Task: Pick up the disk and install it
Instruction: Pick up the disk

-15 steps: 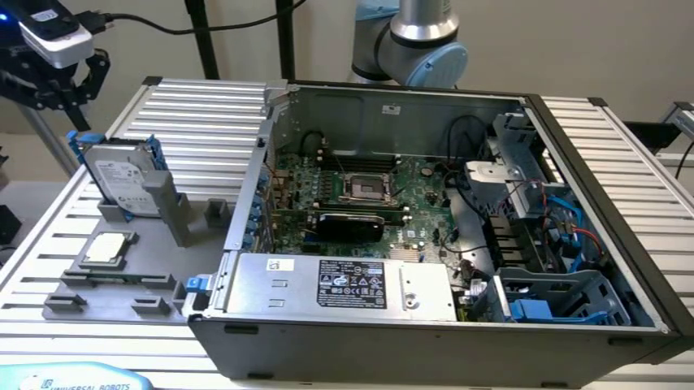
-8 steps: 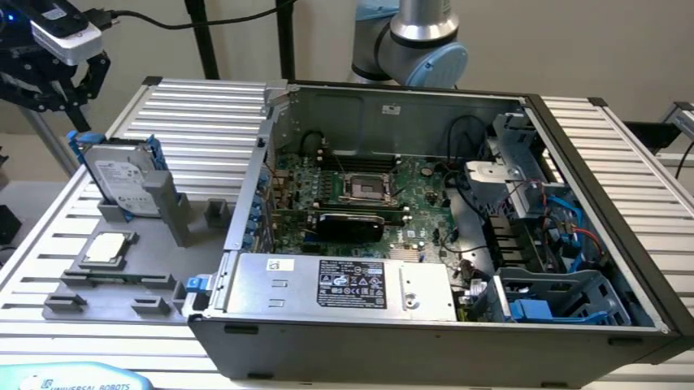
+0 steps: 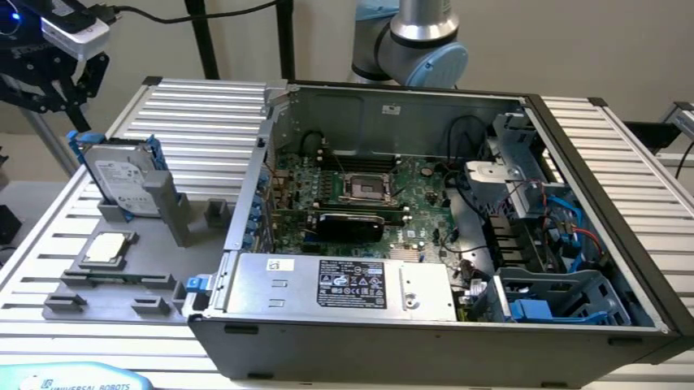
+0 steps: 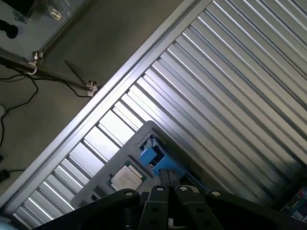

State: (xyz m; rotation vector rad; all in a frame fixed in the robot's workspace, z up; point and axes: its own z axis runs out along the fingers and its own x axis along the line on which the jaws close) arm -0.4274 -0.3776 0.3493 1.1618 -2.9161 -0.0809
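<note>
- In the exterior view, the gripper (image 3: 60,93) hung above the disk (image 3: 122,175) and apart from it. The disk stood on edge in a grey stand (image 3: 162,207) on the ribbed table (image 3: 206,114), to the exterior view's left of the open computer case (image 3: 434,341).
- The blue-grey drive bay (image 3: 564,296) sat in the case's near corner, with loose cables (image 3: 570,223) just beside it. A carried disk could have snagged on them.
- In the wrist view, the 2 fingers (image 4: 163,178) were pressed together and pinched nothing, with the disk's blue carrier below them.
- Coming down like that, they would probably have struck the disk's top edge instead of straddling it, tipping it or jamming it in the stand.
- The processor chip (image 4: 125,178) lay near the stand, so a toppled disk might have landed on it.
</note>
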